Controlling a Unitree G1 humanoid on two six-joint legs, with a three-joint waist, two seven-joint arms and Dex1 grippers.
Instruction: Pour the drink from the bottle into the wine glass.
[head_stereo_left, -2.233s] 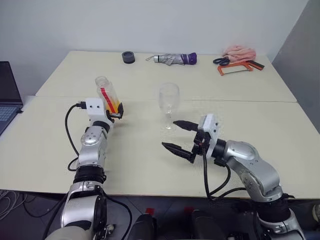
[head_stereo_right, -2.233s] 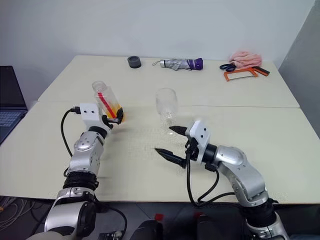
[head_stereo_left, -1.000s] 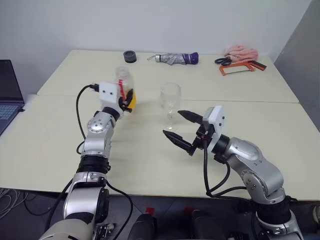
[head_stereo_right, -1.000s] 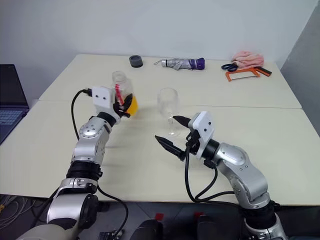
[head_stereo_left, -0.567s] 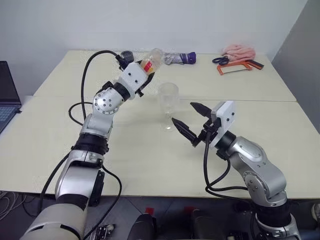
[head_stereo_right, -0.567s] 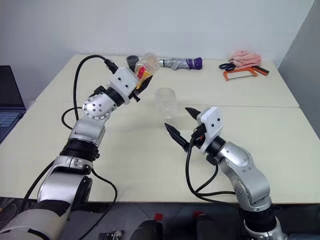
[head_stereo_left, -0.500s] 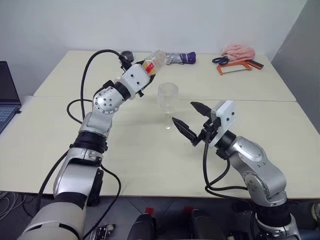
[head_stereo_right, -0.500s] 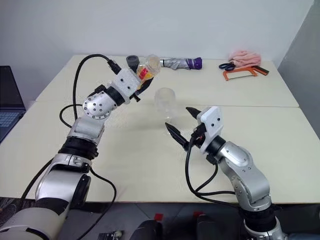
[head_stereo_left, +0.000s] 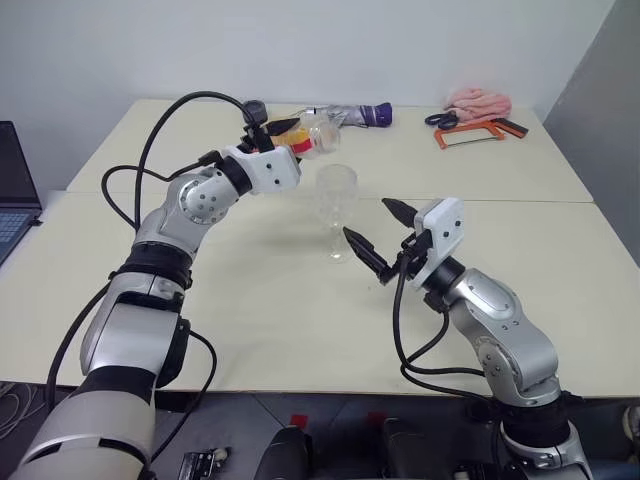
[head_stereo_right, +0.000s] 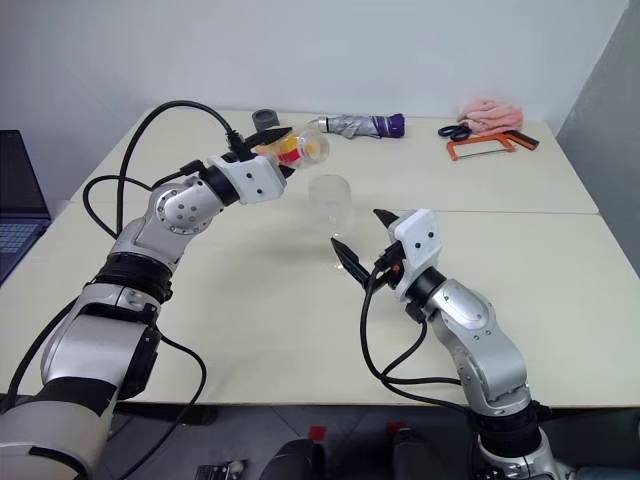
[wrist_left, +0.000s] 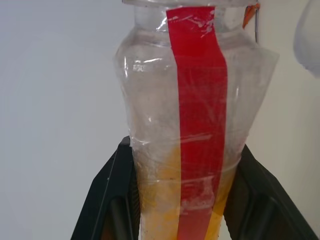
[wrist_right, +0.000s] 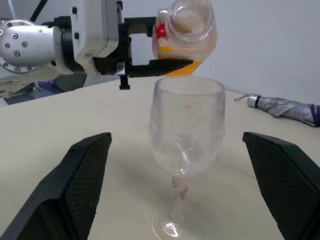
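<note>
The clear bottle (head_stereo_left: 312, 138) with a red label strip (wrist_left: 197, 100) is gripped at its lower body by my left gripper (head_stereo_left: 292, 138), which is shut on it. It lies almost level, its open mouth (wrist_right: 190, 17) just above and behind the wine glass rim. The orange drink (wrist_right: 176, 56) pools along the bottle's lower side. The wine glass (head_stereo_left: 337, 205) stands upright near the table's middle, and I see no liquid in its bowl (wrist_right: 187, 125). My right gripper (head_stereo_left: 372, 222) is open just in front of the glass, fingers (wrist_right: 85, 185) spread wide and not touching it.
At the back of the table lie a folded grey and purple umbrella (head_stereo_left: 350, 116), a dark round roll (head_stereo_right: 267, 120), a pink cloth (head_stereo_left: 478, 102) and an orange-framed saw with scissors (head_stereo_left: 468, 135). A laptop (head_stereo_left: 15, 190) sits at the far left.
My left arm has lifted the bottle and rolled it from upright to almost level, bringing its mouth over to the glass. The right gripper has stayed open and moved and turned a little.
</note>
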